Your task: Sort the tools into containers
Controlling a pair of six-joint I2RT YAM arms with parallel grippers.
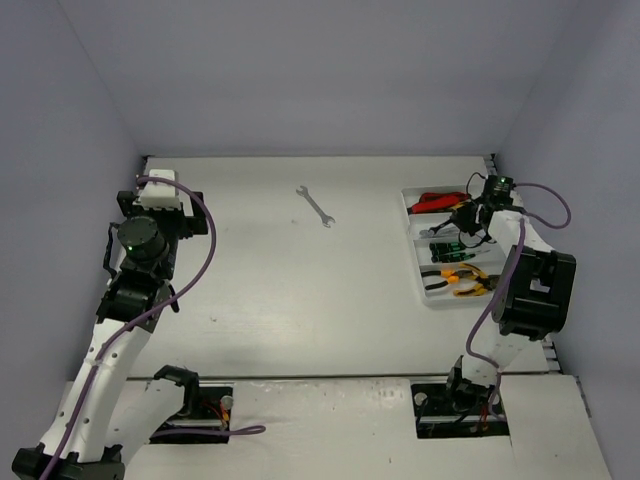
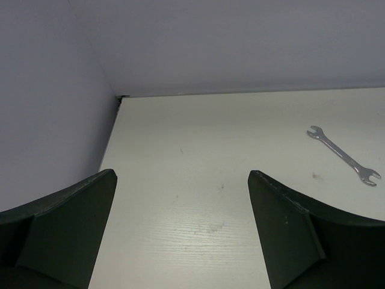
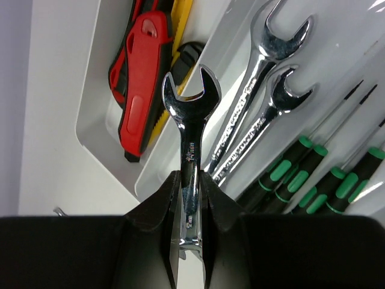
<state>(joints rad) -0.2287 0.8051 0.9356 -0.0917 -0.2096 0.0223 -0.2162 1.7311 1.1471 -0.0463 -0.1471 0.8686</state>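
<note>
My right gripper (image 3: 191, 183) is shut on a silver wrench (image 3: 191, 114) and holds it over the white tray (image 3: 66, 90) at the table's right (image 1: 425, 292). In the tray lie red-handled and yellow cutters (image 3: 141, 78), two silver wrenches (image 3: 255, 114) and several black-and-green screwdrivers (image 3: 301, 174). Orange-handled pliers (image 1: 462, 279) fill the nearest compartment. Another silver wrench (image 1: 315, 206) lies loose on the table at the middle back; it also shows in the left wrist view (image 2: 344, 155). My left gripper (image 2: 180, 180) is open and empty above the table's left side (image 1: 150, 215).
Grey walls close in the table at the back and both sides. The left wall meets the table just left of my left gripper. The tray sits close to the right wall.
</note>
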